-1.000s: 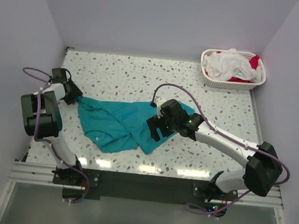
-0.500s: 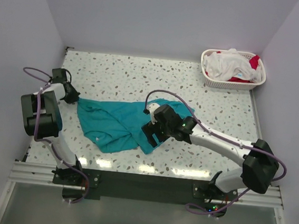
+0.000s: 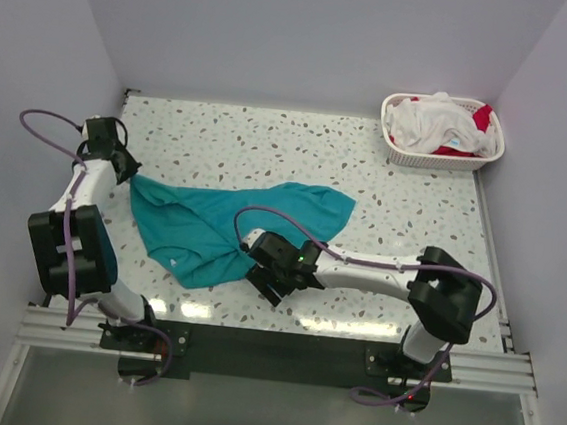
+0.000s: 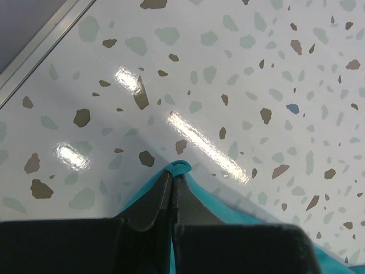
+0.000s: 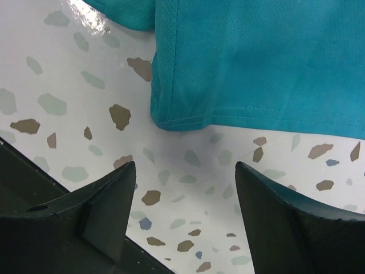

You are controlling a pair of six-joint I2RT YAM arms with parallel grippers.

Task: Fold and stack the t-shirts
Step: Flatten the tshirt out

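A crumpled teal t-shirt (image 3: 217, 224) lies on the speckled table, left of centre. My left gripper (image 3: 127, 169) is at its far left corner, shut on a small fold of teal fabric (image 4: 181, 166) that pokes out past the tips of the left gripper (image 4: 173, 174). My right gripper (image 3: 268, 282) hovers low at the shirt's near edge. In the right wrist view the right gripper (image 5: 185, 166) is open over bare table, and a hemmed corner of the teal t-shirt (image 5: 171, 117) lies just beyond its fingertips, untouched. White (image 3: 433, 121) and red (image 3: 482, 118) t-shirts are heaped in the basket.
A white lattice basket (image 3: 439, 161) stands at the far right corner of the table. Walls close in the table on the left, back and right. The table's left metal edge (image 4: 40, 47) runs close to my left gripper.
My left gripper shut on the shirt's corner and lifted it. My right arm swung left and nearer, from on top of the shirt to its near edge.
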